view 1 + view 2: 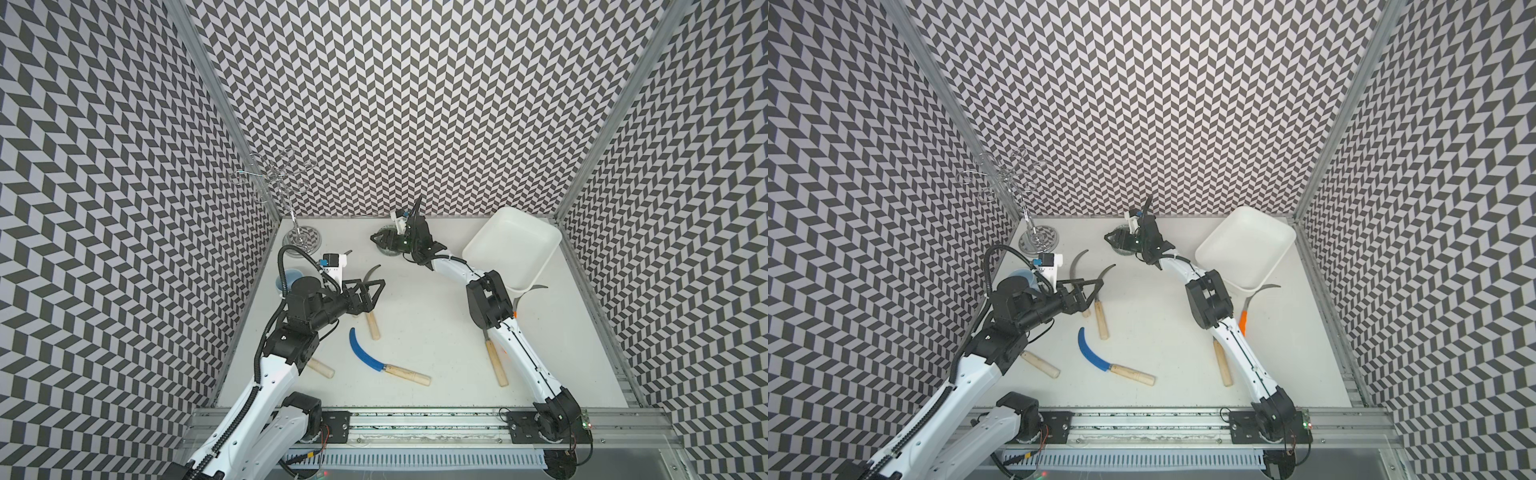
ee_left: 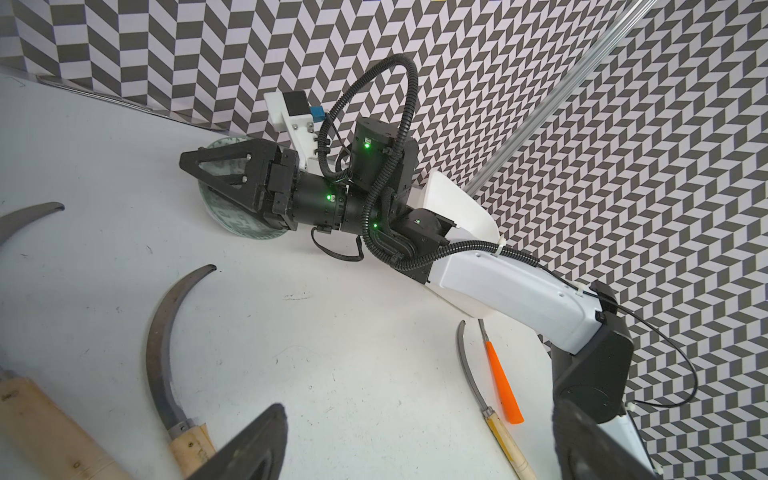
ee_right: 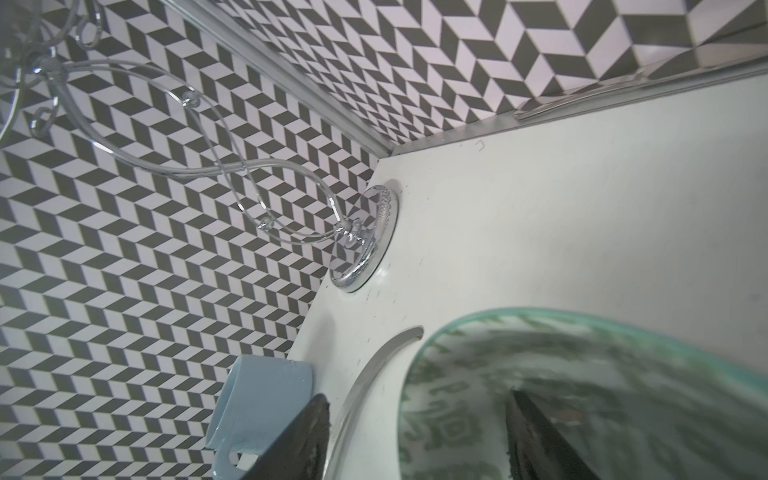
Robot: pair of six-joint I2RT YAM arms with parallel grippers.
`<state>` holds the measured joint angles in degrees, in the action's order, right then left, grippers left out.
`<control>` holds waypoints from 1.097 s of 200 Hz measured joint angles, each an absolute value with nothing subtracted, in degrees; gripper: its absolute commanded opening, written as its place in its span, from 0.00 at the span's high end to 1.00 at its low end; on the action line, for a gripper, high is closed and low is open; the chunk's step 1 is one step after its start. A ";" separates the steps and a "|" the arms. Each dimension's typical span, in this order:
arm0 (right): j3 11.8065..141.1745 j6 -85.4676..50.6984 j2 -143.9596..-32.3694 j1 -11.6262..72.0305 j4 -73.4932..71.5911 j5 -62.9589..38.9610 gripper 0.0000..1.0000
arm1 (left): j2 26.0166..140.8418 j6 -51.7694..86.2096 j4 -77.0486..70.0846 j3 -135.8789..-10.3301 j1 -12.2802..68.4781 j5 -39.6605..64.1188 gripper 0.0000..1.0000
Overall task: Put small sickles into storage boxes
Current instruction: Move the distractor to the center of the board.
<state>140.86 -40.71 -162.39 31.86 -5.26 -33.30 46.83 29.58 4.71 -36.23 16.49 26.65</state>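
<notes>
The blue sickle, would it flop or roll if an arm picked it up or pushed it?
Probably stiff: the blue sickle shows a clean curve lying flat. Unlikely to roll, since the curved blade rests on the table. Held by its round wooden handle, it may twist blade-down.

Chevron walls (image 1: 374, 104), white table (image 1: 415, 332)
</notes>
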 measured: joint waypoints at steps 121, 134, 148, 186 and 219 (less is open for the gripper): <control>136.44 -40.99 -159.79 31.57 -14.26 -37.10 0.00 | 46.83 29.58 4.71 -36.23 16.49 26.65 0.00; 134.50 -39.72 -158.08 31.05 -13.85 -36.86 0.00 | 46.83 29.58 4.71 -36.23 16.49 26.68 0.00; 131.72 -37.87 -155.13 30.17 -12.88 -36.40 0.00 | 46.83 29.58 4.71 -36.23 16.49 26.68 0.01; 121.91 -30.52 -141.60 26.98 -8.88 -31.18 0.00 | 46.83 29.61 4.69 -36.23 16.51 26.68 0.00; 118.30 -21.17 -130.02 25.28 0.54 -13.21 0.00 | 46.81 29.61 4.67 -36.21 16.51 26.68 0.00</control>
<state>118.30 -21.17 -130.02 25.28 0.54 -13.21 46.81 29.61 4.67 -36.21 16.51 26.68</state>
